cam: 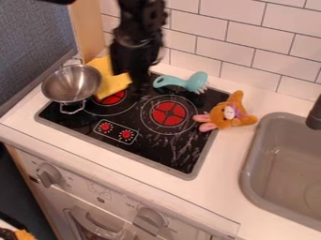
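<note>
The yellow cloth (115,88) lies at the back left part of the stove (188,161), partly over the left burner (111,98). The hand (141,79) hangs down just beside the cloth, on its right side, and in the view it covers a part of its edge. I cannot tell whether the hand is spread, pressed together, or pinching the cloth. So, as I judge it, the hand is brought to the cloth, but whether the cloth is gripped or released remains uncertain. It does not appear to be lifted.

On the left side of the cloth stands the metal pot (72,84), upright, at the left corner of the stove. On the right side, the teal tool (182,83) lies along the back edge of the stove, behind the right burner (168,114). The plush toy (224,115) lies across the right edge, with its ears on the stove and its other end on the white desk (219,201). Farther right is the grey sink (248,164) with its black tap (315,116).
</note>
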Available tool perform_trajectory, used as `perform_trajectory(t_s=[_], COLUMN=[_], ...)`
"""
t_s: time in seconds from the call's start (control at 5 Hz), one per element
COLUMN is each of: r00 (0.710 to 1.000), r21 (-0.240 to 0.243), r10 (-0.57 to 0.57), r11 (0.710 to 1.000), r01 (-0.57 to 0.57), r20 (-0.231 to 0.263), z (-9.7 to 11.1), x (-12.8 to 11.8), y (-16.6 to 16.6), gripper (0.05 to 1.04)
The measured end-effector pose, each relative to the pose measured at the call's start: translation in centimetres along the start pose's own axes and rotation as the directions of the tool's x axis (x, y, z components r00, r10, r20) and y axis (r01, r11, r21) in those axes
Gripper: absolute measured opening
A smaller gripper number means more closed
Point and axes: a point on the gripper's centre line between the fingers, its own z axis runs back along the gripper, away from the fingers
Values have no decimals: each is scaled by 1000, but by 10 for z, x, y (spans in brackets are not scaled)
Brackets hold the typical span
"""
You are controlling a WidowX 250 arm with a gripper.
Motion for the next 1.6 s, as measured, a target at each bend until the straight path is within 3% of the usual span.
perform_trajectory(t_s=[0.2, 0.4, 1.0, 1.2, 1.6], r00=[993, 975, 939, 940, 943], r21=[71, 129, 125, 147, 163], r10=[103, 216, 325, 321, 312], r11=[993, 970, 942, 941, 942], r01=[-99, -208, -310, -304, -293], r20=[-53, -55, -116, -117, -110], z=[-17, -26, -59, -65, -66], x=[-13, -21, -36, -35, -28], y=[6, 20, 26, 30, 30], gripper=[1001, 1001, 999, 925, 356])
